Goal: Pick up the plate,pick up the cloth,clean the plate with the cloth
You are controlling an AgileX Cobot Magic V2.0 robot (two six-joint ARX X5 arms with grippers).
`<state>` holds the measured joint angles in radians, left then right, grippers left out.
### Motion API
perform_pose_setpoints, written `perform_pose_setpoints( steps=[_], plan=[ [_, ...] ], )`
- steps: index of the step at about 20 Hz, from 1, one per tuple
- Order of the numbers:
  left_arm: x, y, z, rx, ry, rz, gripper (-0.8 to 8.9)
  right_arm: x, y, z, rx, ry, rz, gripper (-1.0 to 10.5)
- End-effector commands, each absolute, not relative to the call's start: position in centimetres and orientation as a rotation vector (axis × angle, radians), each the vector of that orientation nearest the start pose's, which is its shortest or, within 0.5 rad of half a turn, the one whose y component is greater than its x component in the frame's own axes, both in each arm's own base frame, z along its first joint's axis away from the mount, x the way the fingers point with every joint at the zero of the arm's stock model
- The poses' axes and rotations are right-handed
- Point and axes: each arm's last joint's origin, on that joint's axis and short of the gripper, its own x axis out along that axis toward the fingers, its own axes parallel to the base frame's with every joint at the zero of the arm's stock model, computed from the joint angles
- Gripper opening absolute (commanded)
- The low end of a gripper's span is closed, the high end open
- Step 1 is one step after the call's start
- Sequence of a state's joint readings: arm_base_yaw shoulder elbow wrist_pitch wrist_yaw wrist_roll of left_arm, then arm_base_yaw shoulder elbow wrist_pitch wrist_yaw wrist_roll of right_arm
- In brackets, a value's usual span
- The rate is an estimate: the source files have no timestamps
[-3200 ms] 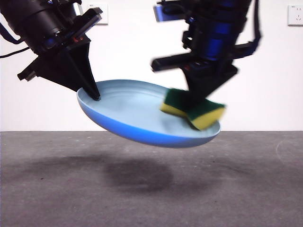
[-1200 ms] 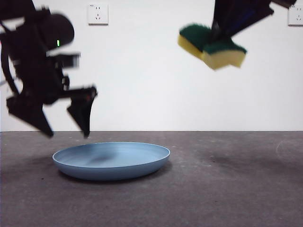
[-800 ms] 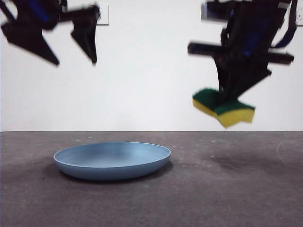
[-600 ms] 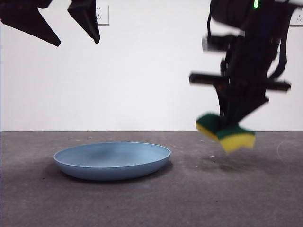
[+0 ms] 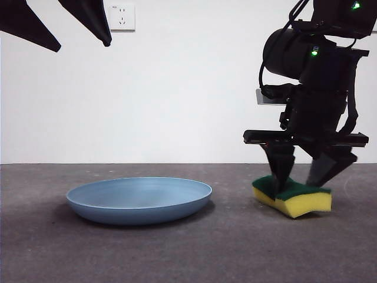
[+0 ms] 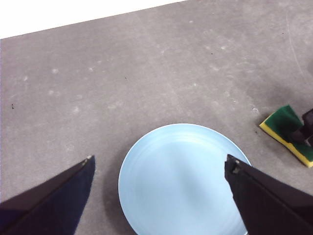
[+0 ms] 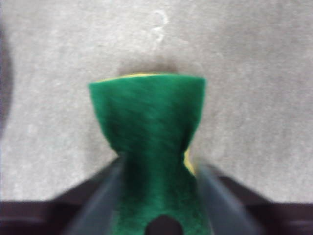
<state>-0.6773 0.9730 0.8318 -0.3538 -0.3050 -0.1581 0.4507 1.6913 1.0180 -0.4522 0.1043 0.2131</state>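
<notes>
The light-blue plate (image 5: 139, 200) lies flat on the grey table, left of centre. High above it, my left gripper (image 5: 82, 46) hangs open and empty. In the left wrist view the plate (image 6: 181, 181) shows between that gripper's (image 6: 159, 157) spread jaws. The cloth, a yellow sponge with a green top (image 5: 294, 200), rests on the table to the plate's right. My right gripper (image 5: 301, 180) stands over it, open, with one jaw on each side of its waist. In the right wrist view the cloth (image 7: 146, 112) fills the gap between that gripper's (image 7: 159, 166) blurred jaws. The cloth (image 6: 288, 129) also shows in the left wrist view.
A white wall rises behind the table, with a socket (image 5: 122, 16) high on the left. The grey table top (image 5: 188, 253) stretches bare in front of the plate and the cloth.
The plate, held tilted in the air earlier, now lies on the table. My left gripper let go and rose. My right gripper came down with the cloth, set it on the table, and its jaws parted.
</notes>
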Motion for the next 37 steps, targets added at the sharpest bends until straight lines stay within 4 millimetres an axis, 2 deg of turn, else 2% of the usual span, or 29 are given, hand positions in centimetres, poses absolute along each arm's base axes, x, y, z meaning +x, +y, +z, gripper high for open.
perform_pose_setpoints(
  steps=[1, 11, 19, 20, 21, 22, 23, 28, 31, 34, 37],
  plan=[
    [16.6, -12.3, 29.7, 0.098, 0.481, -0.325, 4.4, 29.1, 13.8, 16.9, -0.128, 1.12, 0.194, 6.0],
    [16.4, -12.2, 29.4, 0.121, 0.516, -0.322, 4.39, 29.0, 13.7, 17.2, -0.132, 1.109, 0.194, 6.0],
    [16.4, -12.1, 29.3, 0.128, 0.517, -0.318, 4.35, 28.1, 13.3, 20.7, -0.098, 1.004, 0.217, 5.8],
    [16.4, -12.1, 29.3, 0.129, 0.516, -0.312, 4.06, 27.8, 13.2, 21.2, -0.094, 0.99, 0.22, 4.8],
    [16.4, -12.1, 29.3, 0.133, 0.513, -0.296, 2.98, 27.5, 13.1, 21.8, -0.098, 0.977, 0.227, 2.8],
    [16.5, -12.0, 29.3, 0.148, 0.513, -0.288, 1.06, 27.2, 12.9, 22.4, -0.106, 0.961, 0.236, 0.4],
    [16.4, -12.0, 29.3, 0.161, 0.516, -0.287, -0.08, 27.0, 12.8, 23.0, -0.11, 0.941, 0.245, 0.0],
    [16.8, -11.4, 29.2, 0.181, 0.514, -0.248, -0.09, 25.5, 12.6, 26.0, -0.068, 0.814, 0.354, -0.1],
    [16.9, -10.2, 28.6, 0.131, 0.448, -0.205, -0.1, 23.3, 13.2, 27.5, -0.049, 0.66, 0.425, -0.1],
    [15.8, -8.4, 27.1, 0.076, 0.384, -0.191, -0.1, 20.6, 13.6, 27.8, -0.053, 0.548, 0.467, -0.1],
    [14.3, -6.8, 25.5, -0.007, 0.299, -0.207, -0.09, 18.1, 13.6, 26.9, -0.076, 0.453, 0.47, -0.1]
  ],
)
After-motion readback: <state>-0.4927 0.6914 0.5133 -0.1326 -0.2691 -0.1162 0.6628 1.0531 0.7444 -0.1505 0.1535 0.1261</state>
